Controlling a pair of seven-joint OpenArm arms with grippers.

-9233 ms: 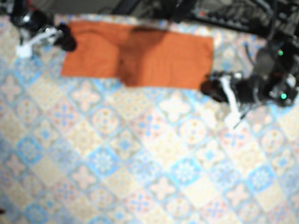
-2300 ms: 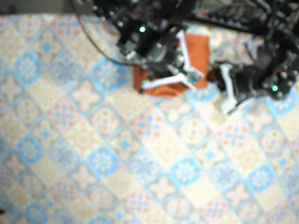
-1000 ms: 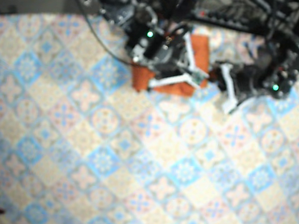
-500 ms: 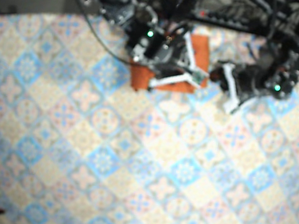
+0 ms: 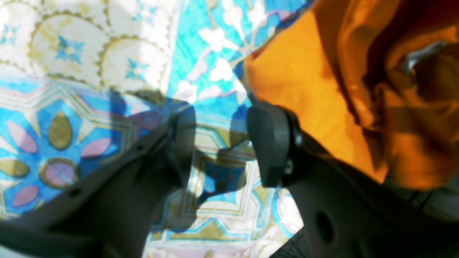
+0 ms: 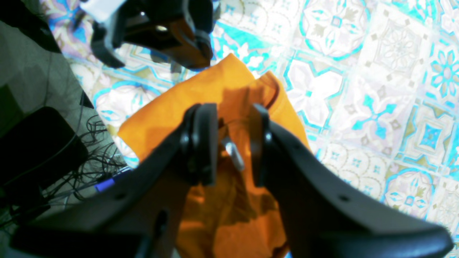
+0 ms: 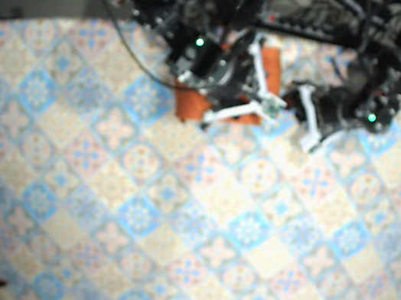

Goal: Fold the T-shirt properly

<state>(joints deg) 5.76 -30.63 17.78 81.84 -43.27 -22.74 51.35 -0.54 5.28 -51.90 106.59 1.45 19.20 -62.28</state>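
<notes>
The orange T-shirt [image 7: 190, 104] lies folded at the table's far edge, mostly hidden under my right arm. In the right wrist view, the T-shirt [image 6: 215, 89] shows a folded corner pointing away from me. My right gripper [image 6: 231, 141] sits over it with its jaws nearly together and nothing between them. From above, that right gripper [image 7: 269, 104] is at the shirt's right edge. My left gripper [image 5: 222, 143] stands open just off the T-shirt [image 5: 304, 79], with only tablecloth between its fingers. In the base view the left gripper [image 7: 304, 110] is a little to the right of the shirt.
A patterned blue and beige tablecloth [image 7: 196, 219] covers the table. Cables and dark equipment [image 6: 39, 150] lie beyond the far edge behind the shirt. My two grippers are close together at the shirt's right end.
The long orange strip has become a short stack under my right arm. Over the last second my right gripper moved right and the left arm barely moved.
</notes>
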